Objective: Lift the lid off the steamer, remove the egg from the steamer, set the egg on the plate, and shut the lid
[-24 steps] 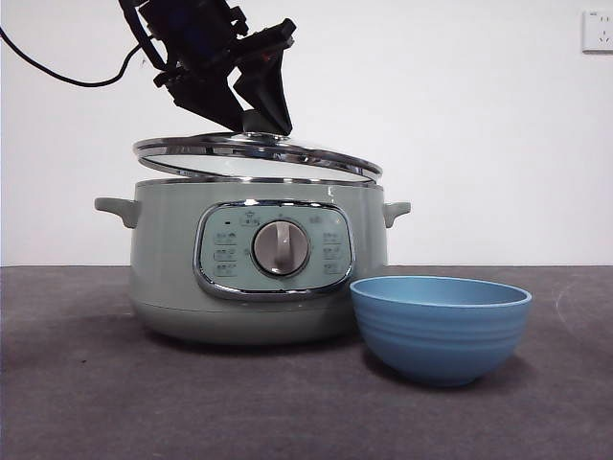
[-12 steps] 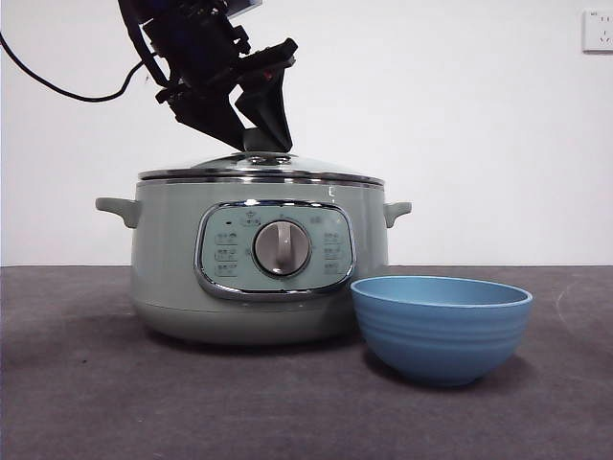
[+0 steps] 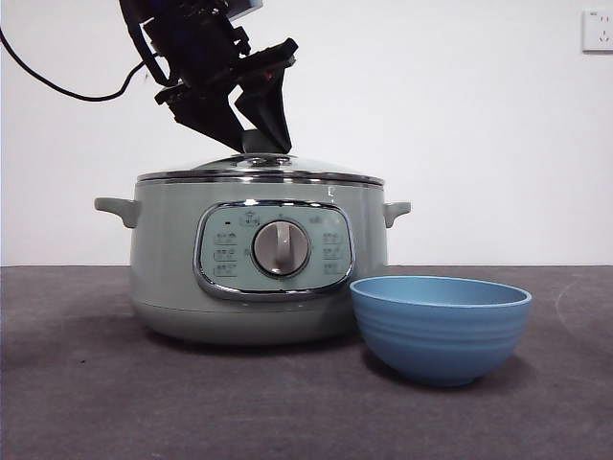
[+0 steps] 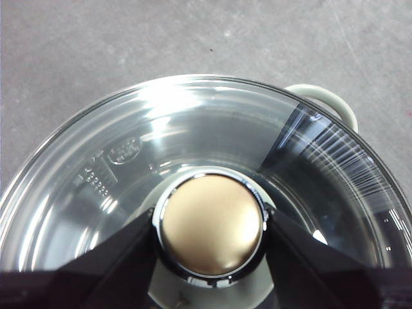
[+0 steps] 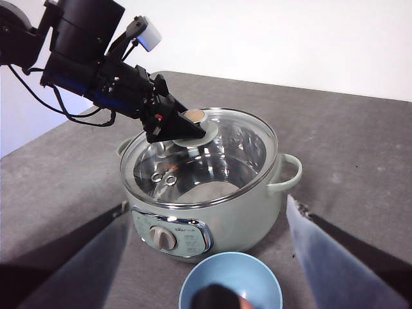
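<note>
Squarely on the steamer sits the lid, its chrome rim level all round the pot's top edge and its glass dome showing the inside in the right wrist view. Directly under the left gripper is the lid's knob, whose round top looks tan and is ringed in chrome in the left wrist view; the two black jaws stand one on each side of it, pressed against that chrome ring, so the gripper is clamped on the knob. From the front that arm comes down at a slant from the upper left, dark and bulky, with its tips meeting the lid's centre.

Below and out in front of the left gripper, past the steamer's dial panel, stands the plate, a deep blue bowl just beside the pot's front right, on the grey table.

Over the plate hangs the right gripper, well apart from the left one, with its jaws spread wide to either side of the right wrist view. A small dark thing with a reddish edge lies in the bowl; what it is cannot be told.
</note>
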